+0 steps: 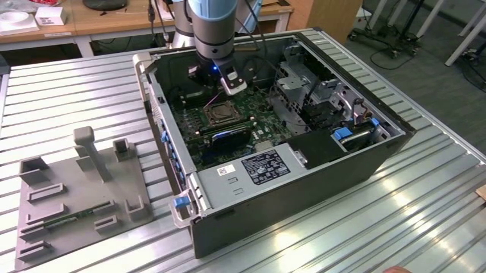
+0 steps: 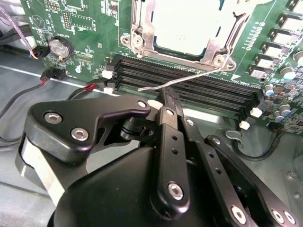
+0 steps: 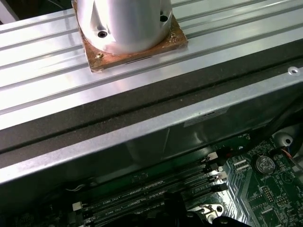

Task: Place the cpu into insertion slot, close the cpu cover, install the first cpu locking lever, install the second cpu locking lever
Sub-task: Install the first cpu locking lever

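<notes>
1. In the exterior view, the one arm (image 1: 209, 34) comes straight down from above into the open computer case (image 1: 304, 187), which lies on the slatted metal table (image 1: 425, 216). The gripper (image 1: 227, 91) hangs low over the green board, just beside the insertion slot (image 1: 205, 115). One grey fixture plate (image 1: 76, 199) sits on the table toward the exterior view's left, well apart from the case.

2. In the second wrist view, the gripper (image 2: 168, 98) reaches down at a slant toward the board. Its black fingers (image 2: 171, 142) are drawn together to one narrow tip with no gap that I can see. That tip meets one thin silvery locking lever (image 2: 199, 75), which runs out from a corner of the socket over the memory slots (image 2: 189, 92). The wire is not pinched, only touched. The cpu (image 2: 187, 21) lies flat in the socket, with the cpu cover (image 2: 143, 33) down around it as a frame. I count four long black memory slots side by side and one round coin battery (image 2: 59, 47).

3. In the first wrist view, the arm's round base (image 3: 125, 19) stands on one brown plate (image 3: 177, 38) on the table, outside the case wall (image 3: 142, 137). Below the wall are the memory slots (image 3: 142, 196) and the coin battery (image 3: 264, 164).
</notes>
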`<state>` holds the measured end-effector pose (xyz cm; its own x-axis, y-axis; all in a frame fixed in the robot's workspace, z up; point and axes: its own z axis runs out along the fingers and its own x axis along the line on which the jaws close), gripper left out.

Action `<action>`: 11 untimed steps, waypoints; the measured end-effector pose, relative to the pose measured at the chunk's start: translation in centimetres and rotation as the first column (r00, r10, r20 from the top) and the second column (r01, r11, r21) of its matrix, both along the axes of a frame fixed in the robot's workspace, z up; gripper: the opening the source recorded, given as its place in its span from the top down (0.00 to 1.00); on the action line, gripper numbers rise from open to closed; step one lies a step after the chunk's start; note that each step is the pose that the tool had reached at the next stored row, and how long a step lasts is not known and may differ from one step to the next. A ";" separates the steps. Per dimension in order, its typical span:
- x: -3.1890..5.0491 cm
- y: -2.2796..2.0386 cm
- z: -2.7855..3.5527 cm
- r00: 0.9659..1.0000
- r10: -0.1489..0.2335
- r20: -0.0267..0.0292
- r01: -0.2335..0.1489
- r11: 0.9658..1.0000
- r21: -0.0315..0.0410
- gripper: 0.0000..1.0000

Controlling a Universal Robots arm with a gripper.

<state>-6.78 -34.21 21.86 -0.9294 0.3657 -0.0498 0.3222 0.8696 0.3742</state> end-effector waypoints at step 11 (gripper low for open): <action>0.00 -0.13 -0.31 1.000 0.000 0.001 0.000 1.000 0.002 0.89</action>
